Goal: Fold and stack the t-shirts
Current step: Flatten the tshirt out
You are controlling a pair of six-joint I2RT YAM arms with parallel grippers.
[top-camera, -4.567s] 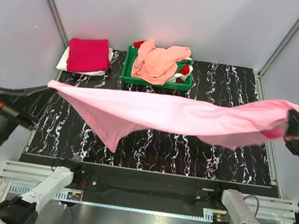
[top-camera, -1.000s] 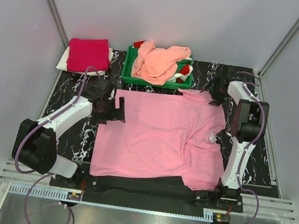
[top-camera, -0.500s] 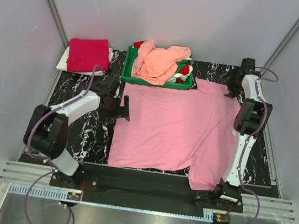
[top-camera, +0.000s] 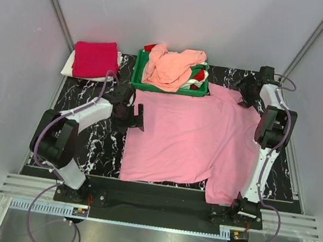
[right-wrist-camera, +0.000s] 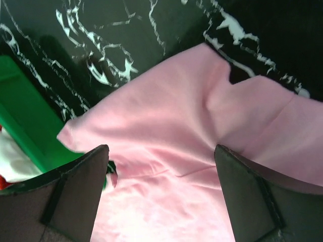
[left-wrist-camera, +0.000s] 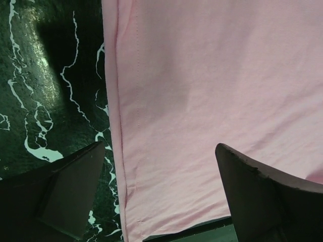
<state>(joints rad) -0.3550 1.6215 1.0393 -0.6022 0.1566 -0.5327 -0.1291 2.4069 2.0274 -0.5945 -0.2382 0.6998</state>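
The pink t-shirt [top-camera: 186,139] lies spread flat in the middle of the black marbled desk [top-camera: 86,140]. At its 9 o'clock edge the left gripper [top-camera: 137,117] hovers with jaws wide apart, holding nothing. At 1 o'clock the right gripper [top-camera: 244,95] stands open over a sleeve. At 12 o'clock a green tray [top-camera: 169,89] holds a peach t-shirt [top-camera: 172,67]. At 10 o'clock sits a folded crimson t-shirt [top-camera: 95,59].

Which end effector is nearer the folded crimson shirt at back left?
Left. The left end effector is at the left edge of the pink t-shirt, just front-right of the folded crimson shirt; the right end effector is far off, past the green tray.
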